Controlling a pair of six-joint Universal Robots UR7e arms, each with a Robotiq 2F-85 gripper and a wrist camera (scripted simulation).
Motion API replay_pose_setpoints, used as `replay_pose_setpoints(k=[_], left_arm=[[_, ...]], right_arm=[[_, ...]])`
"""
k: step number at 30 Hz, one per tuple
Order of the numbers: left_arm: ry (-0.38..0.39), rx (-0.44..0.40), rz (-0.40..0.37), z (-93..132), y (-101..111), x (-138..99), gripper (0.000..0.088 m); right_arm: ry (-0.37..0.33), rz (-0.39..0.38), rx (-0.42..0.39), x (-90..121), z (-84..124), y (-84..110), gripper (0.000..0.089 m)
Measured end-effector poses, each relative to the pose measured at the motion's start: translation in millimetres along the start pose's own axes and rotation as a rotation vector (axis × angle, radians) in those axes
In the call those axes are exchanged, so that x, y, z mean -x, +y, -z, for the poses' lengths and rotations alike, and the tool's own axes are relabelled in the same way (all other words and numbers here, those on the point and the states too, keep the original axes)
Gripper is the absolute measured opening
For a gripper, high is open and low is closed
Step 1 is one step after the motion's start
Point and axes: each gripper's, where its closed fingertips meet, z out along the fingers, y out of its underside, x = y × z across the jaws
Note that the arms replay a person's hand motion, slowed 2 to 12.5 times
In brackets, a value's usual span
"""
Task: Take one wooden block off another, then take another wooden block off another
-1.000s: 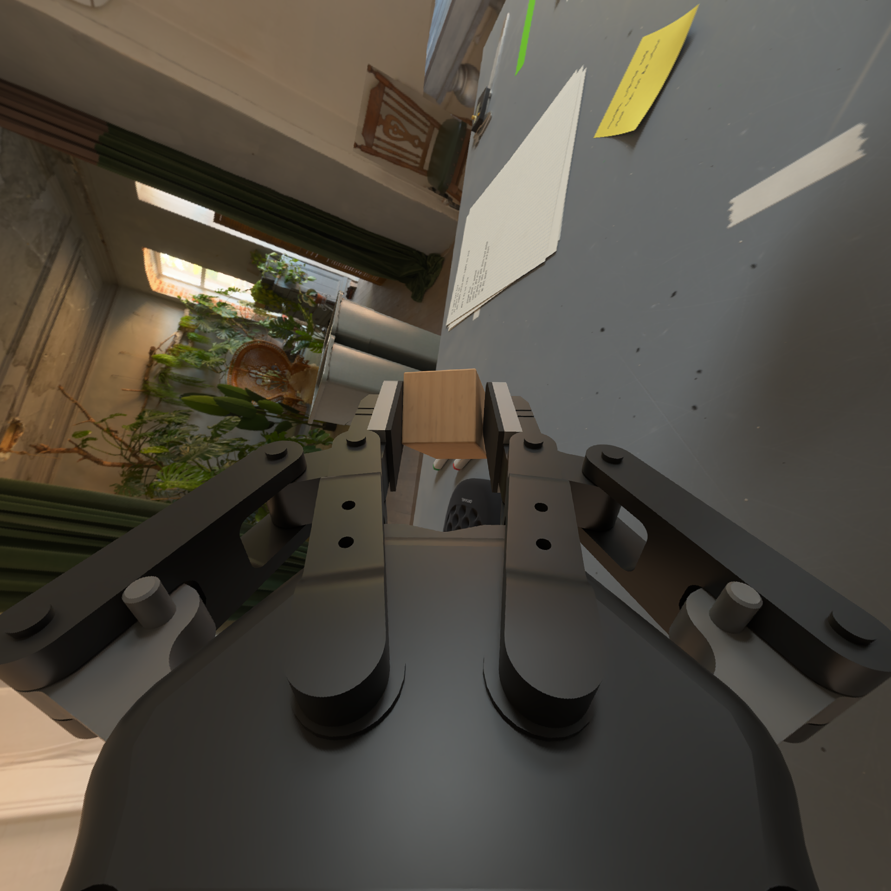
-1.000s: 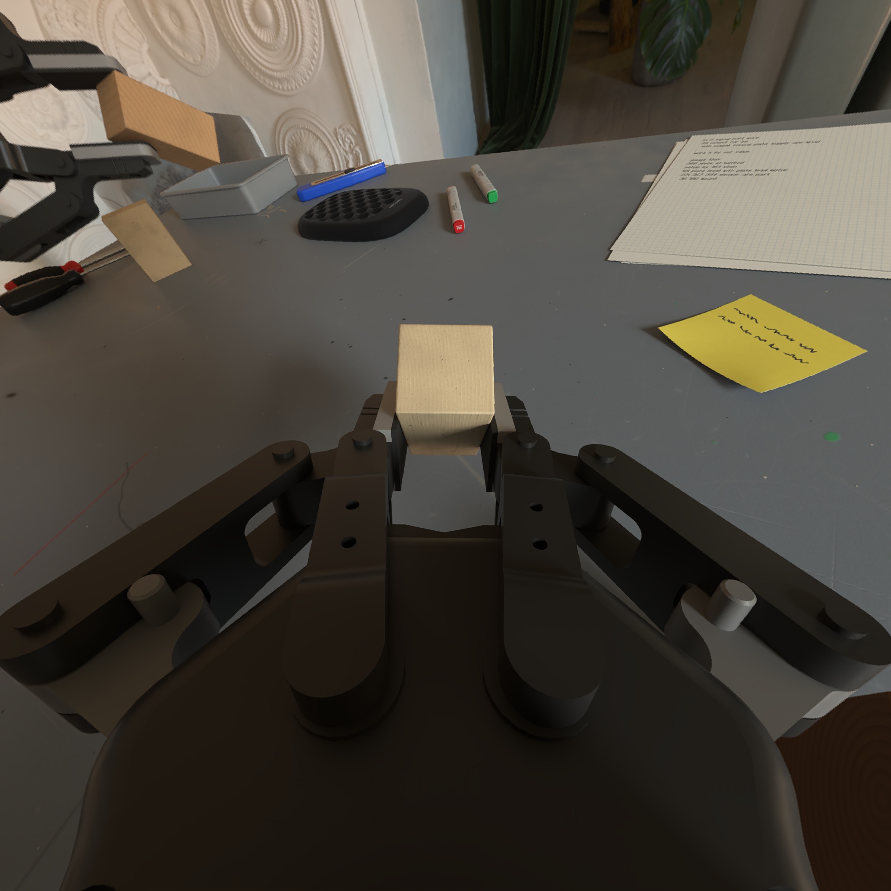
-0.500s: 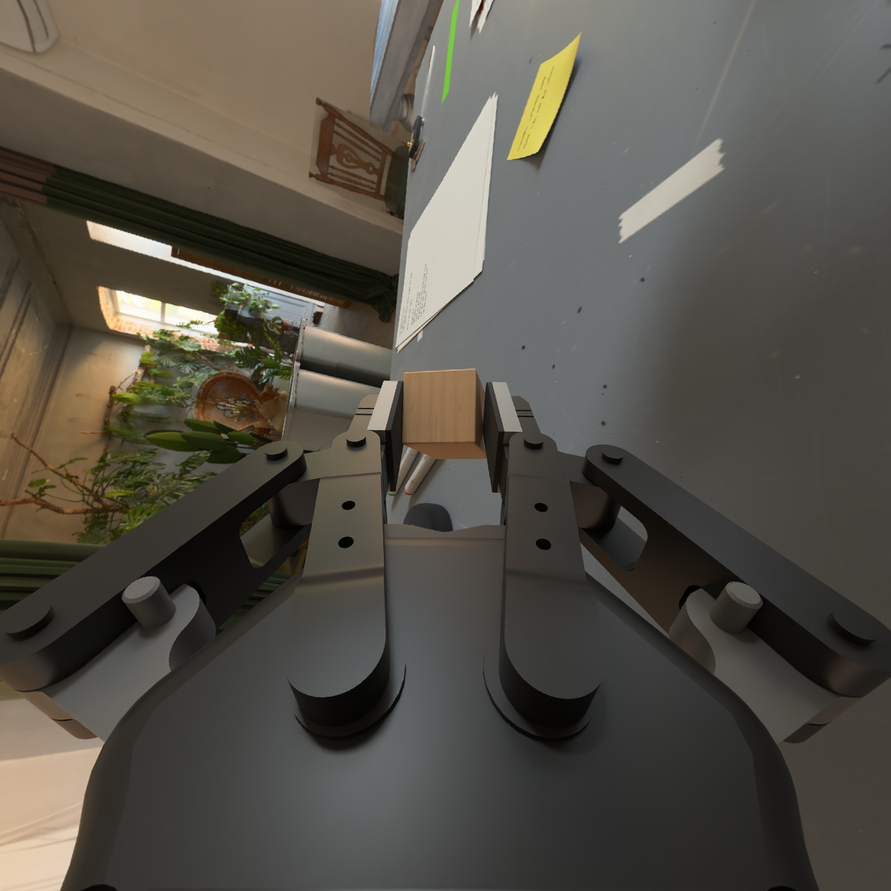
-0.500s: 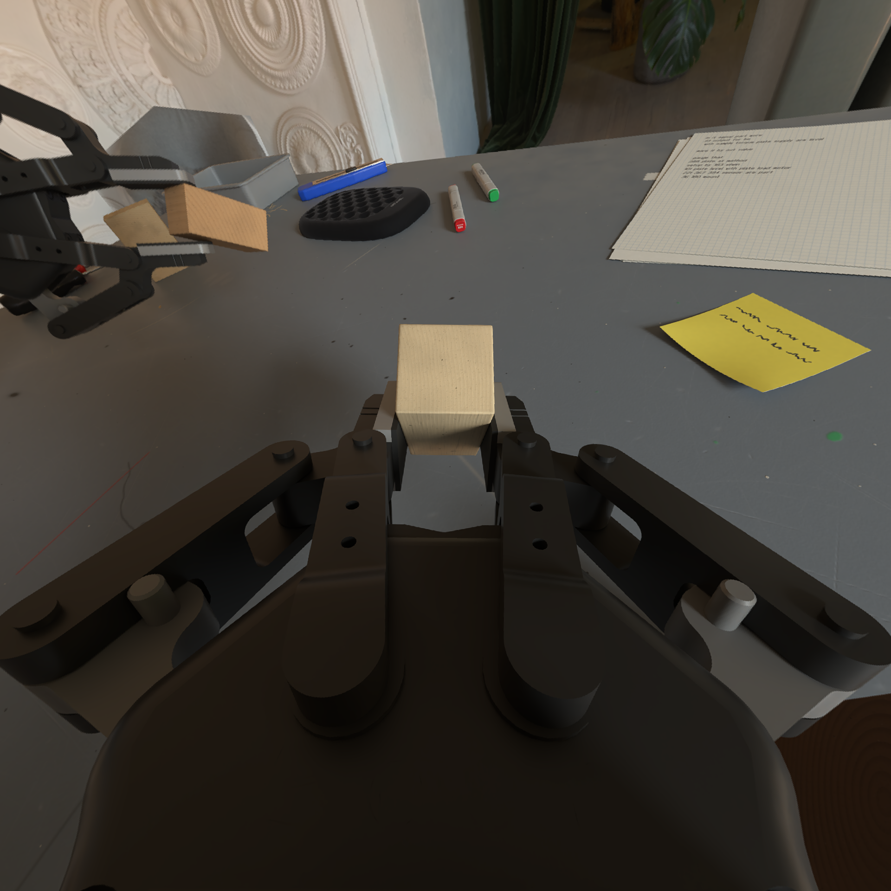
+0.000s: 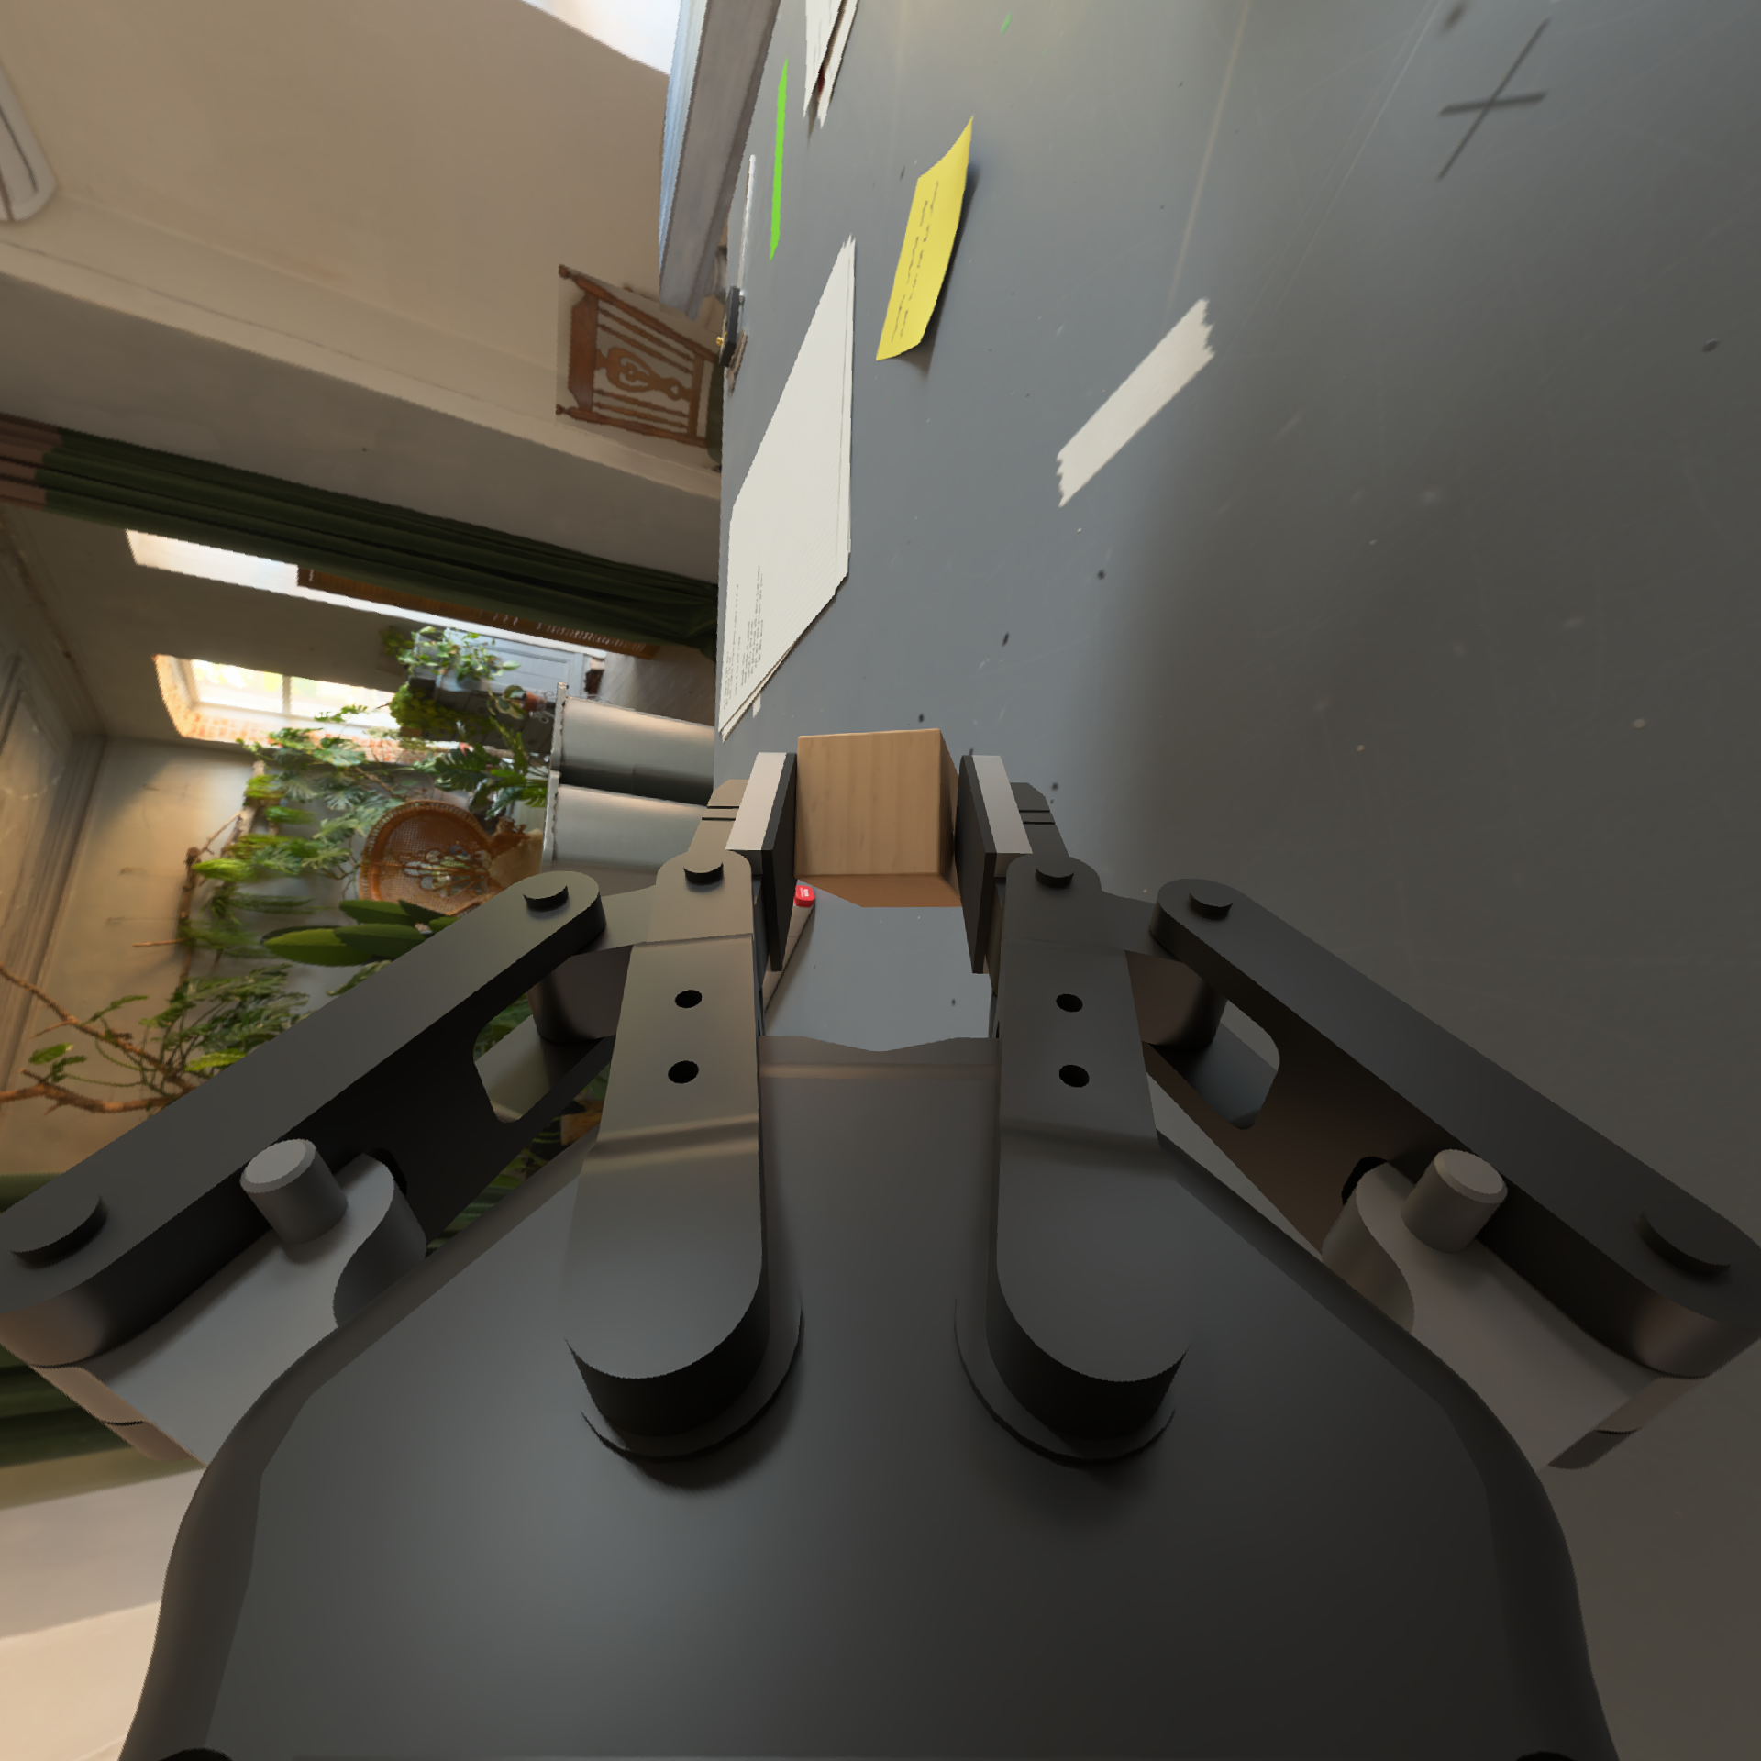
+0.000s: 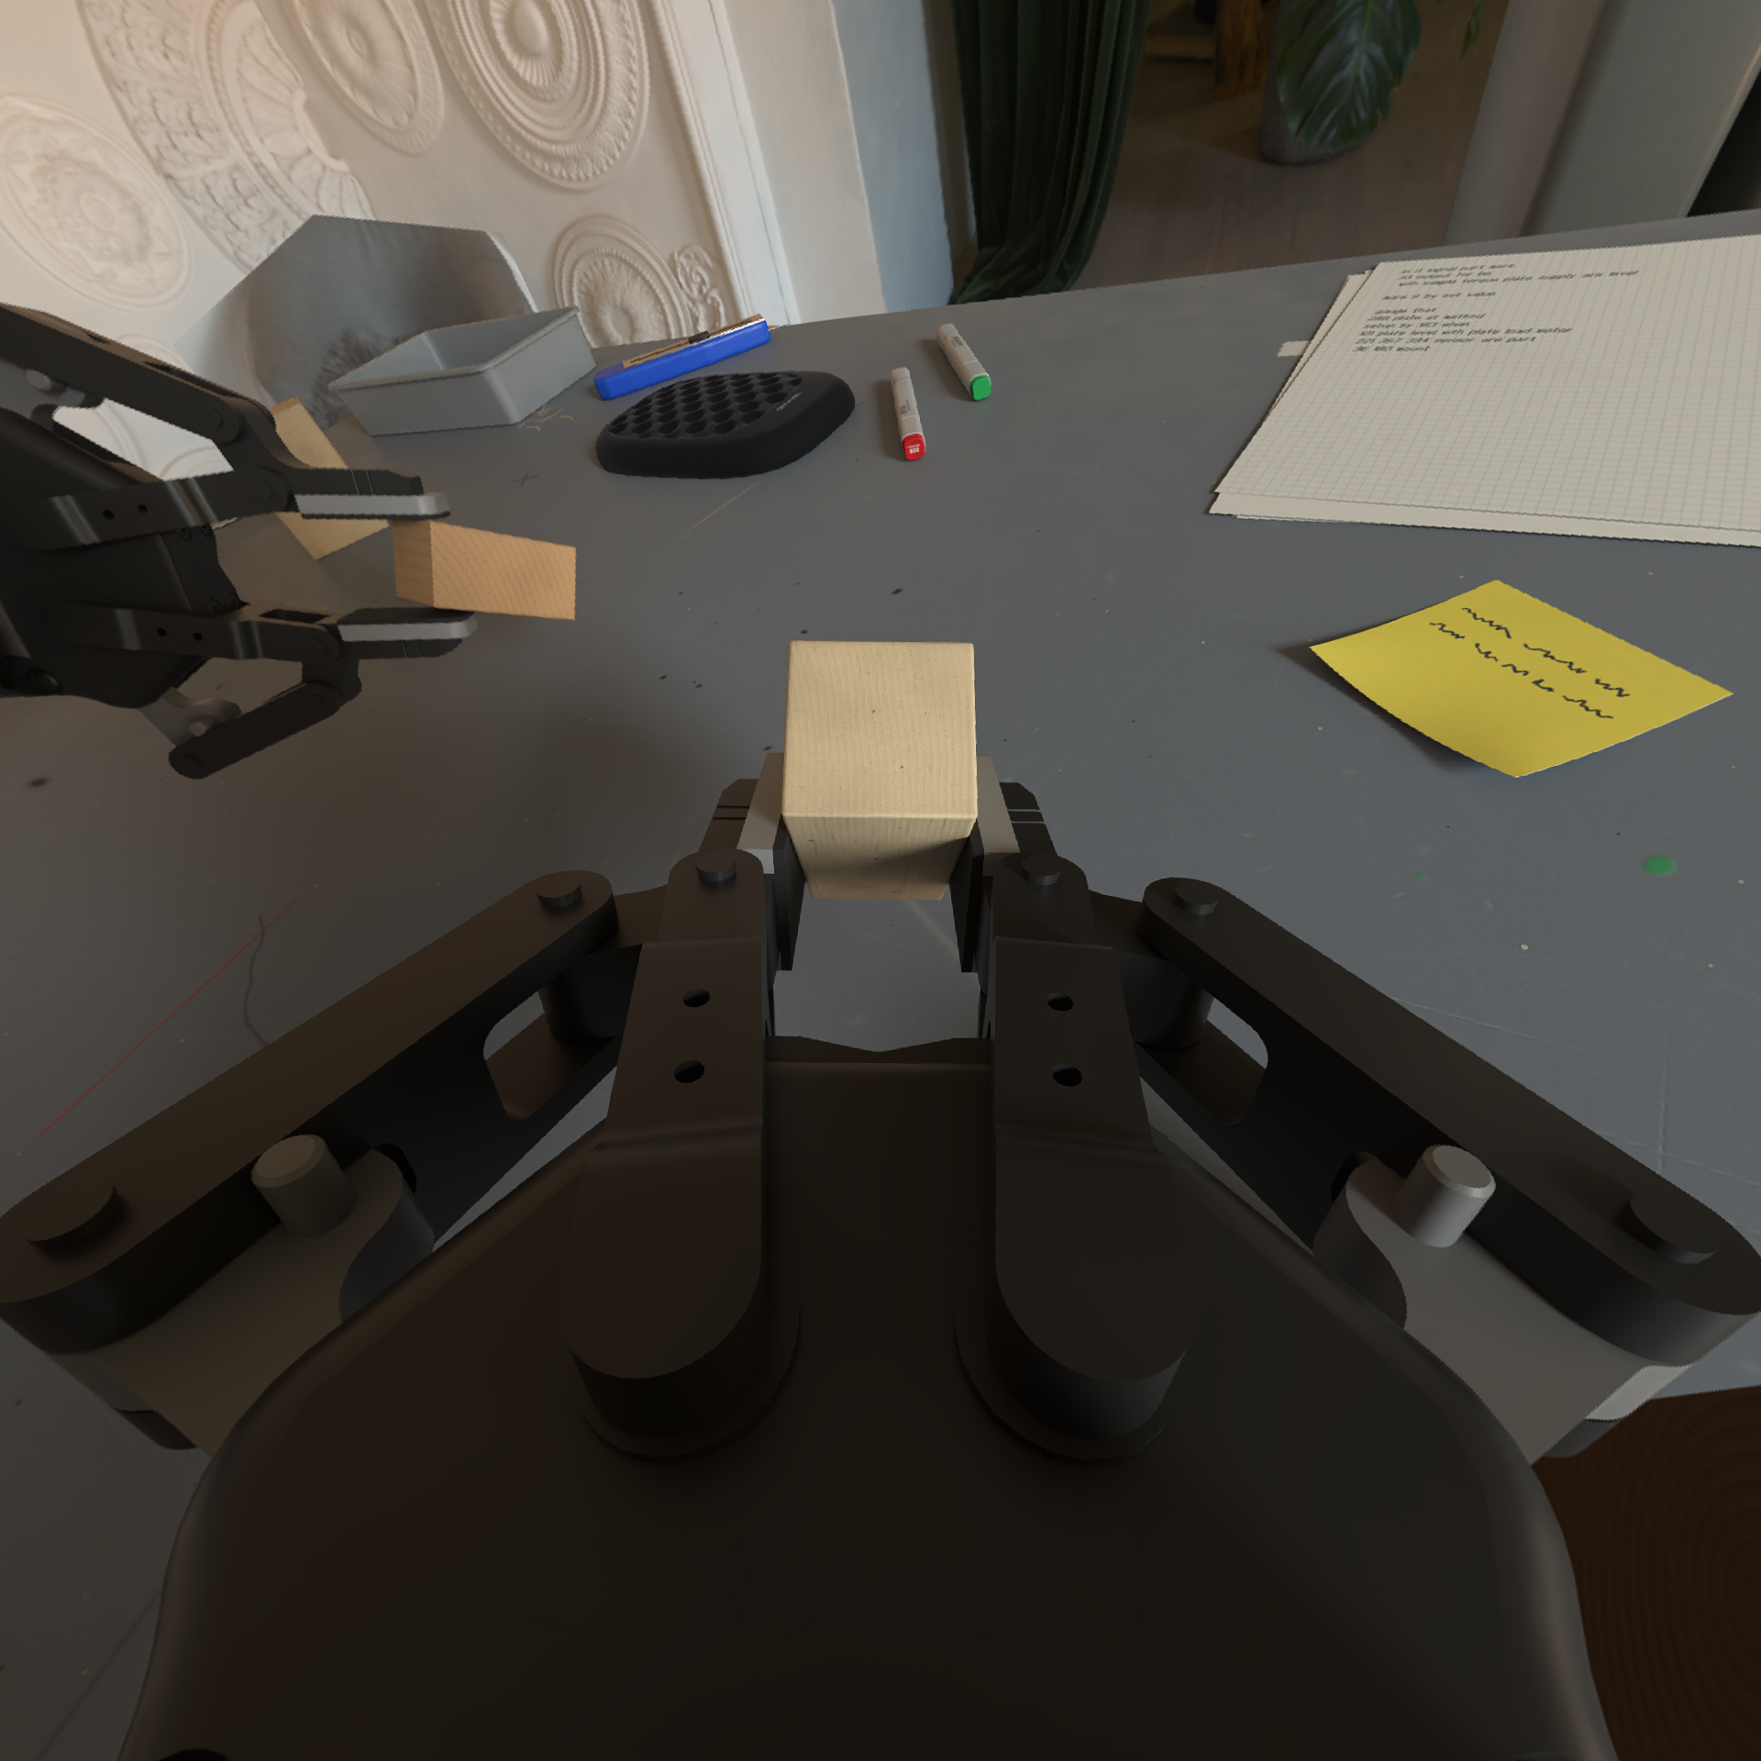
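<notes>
Wooden blocks, both in hand. Pale beige rectangular wooden block (image 6: pixel 881 753) is clamped between the right gripper (image 6: pixel 879 839) pads, long axis running forward past the fingertips, low over the grey tabletop (image 6: pixel 1143 667). Tan-brown rectangular wooden block (image 6: pixel 486 581) is pinched by the left gripper (image 6: pixel 405 562), at 10 o'clock from the right gripper, well apart, long axis pointing along its fingers. A third light wooden block (image 6: pixel 305 448) shows behind the left fingers; what it rests on I cannot tell. Judgement: set-down is next. Bare table lies beneath both; yellow sticky note (image 6: pixel 1525 677) at 2 o'clock, black perforated pad (image 6: pixel 724 424) at 12.
</notes>
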Motion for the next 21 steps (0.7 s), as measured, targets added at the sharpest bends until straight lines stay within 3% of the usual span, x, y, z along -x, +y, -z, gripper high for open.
replay_pose_setpoints(k=[21], left_arm=[[-0.025, -0.047, -0.059, -1.3, -9.2, -21.3, 0.0298]], right_arm=[[-0.011, 0.020, 0.027, 3.5, -7.4, 1.3, 0.0265]])
